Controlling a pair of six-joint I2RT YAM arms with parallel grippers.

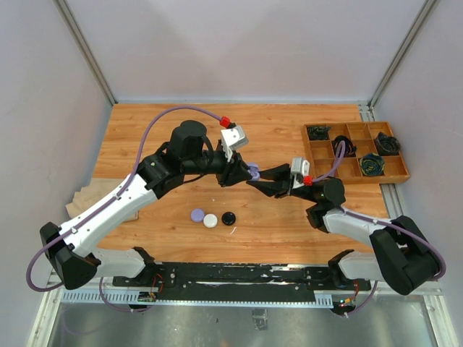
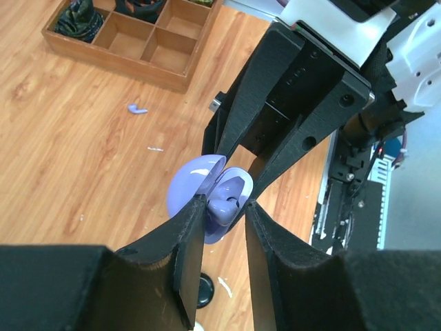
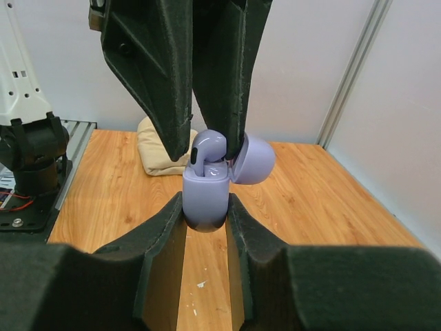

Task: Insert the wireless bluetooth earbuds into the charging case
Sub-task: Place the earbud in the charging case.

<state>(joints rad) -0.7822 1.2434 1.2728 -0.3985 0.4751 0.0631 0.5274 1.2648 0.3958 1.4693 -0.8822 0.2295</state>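
Earbud [image 3: 207, 146], the lavender one: where is it, Kim?

Up above the middle of the desk [image 1: 145, 137], Lee. It stands head-up in the open case [image 3: 204, 208], with its lower end down in the well.

What holds it?

The left gripper [image 2: 224, 207] reaches down over it. Its fingers are part open, with the earbud's head between them.

And the case?

The right gripper [image 3: 205, 196] grasps the lavender body from below, one finger pressed on each flank, spread no wider than the case itself. The lid [image 3: 253, 160] is swung back to one side.

Do the two grippers touch?

Their tips meet at the case. Whether finger touches finger, I cannot tell.

Anything else lavender?

A loose earbud [image 2: 136, 108] lies on the desk, near the tray [image 1: 322, 168] but apart from it.

What else is on the desk?

Three round pucks [image 1: 210, 221] in a row nearer the arms, lavender, white and black.
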